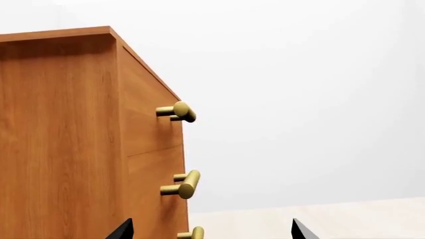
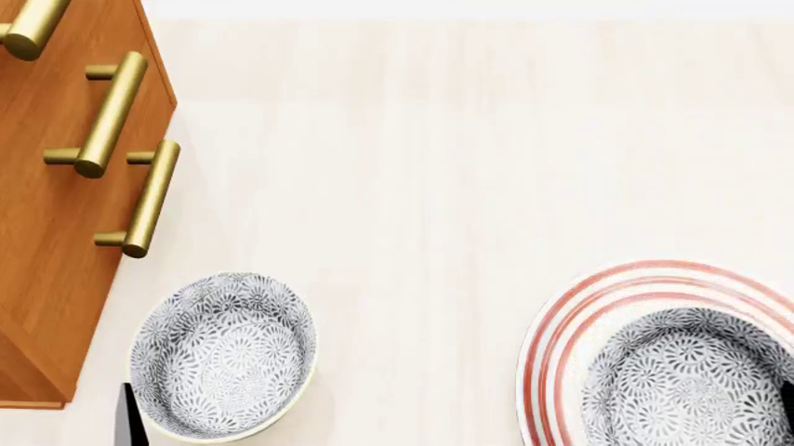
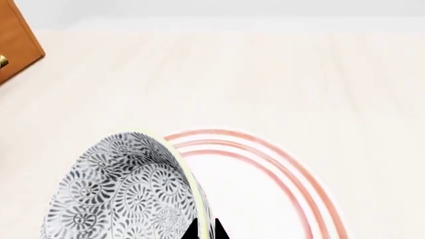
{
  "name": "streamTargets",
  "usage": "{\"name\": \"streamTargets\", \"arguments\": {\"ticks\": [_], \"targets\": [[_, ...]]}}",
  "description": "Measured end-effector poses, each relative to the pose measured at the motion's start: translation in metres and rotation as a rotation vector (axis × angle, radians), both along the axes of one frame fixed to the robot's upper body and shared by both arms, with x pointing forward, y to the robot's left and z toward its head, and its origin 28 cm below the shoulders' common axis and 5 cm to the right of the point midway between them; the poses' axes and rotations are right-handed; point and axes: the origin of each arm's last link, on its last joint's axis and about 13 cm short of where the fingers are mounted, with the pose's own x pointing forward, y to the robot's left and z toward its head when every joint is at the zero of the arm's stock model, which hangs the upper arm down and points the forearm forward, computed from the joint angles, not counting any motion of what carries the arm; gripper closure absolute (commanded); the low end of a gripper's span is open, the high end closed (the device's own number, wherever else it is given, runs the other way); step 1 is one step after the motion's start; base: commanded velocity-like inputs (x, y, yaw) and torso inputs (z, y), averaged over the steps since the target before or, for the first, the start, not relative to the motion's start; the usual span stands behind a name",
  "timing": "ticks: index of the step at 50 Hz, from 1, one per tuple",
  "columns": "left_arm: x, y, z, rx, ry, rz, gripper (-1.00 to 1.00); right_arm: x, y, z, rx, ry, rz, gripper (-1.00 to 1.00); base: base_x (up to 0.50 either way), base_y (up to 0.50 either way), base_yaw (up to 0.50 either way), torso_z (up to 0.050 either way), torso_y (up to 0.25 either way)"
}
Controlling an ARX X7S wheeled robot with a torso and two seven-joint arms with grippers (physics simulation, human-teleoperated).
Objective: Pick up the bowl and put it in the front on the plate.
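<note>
Your bowl (image 2: 689,381) sits over the plate (image 2: 564,325).
Your right wrist view shows the right tool (image 3: 204,230) pinching its rim; head view adds a second bowl (image 2: 223,353) beside the cabinet (image 2: 50,232); left tool (image 1: 211,230) spread, empty.

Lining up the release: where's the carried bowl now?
In the head view the bowl is low on the right, over the plate, with the right gripper on its rim.

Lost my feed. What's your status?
Right tool shut on bowl rim, bowl over plate. Left tool open, empty, by cabinet. Second bowl well clear.
</note>
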Motion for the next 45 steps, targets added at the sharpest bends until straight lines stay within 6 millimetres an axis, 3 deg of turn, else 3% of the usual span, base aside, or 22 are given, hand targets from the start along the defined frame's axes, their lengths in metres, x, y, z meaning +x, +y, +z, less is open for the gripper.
{"name": "streamTargets", "arguments": {"ticks": [45], "targets": [[-0.001,-0.001,-0.003,0.006,0.017,-0.017,-1.00,0.031,-0.001,-0.014,-0.066,0.050,-0.060,1.00,0.00,0.00,0.00,0.000,0.000]]}}
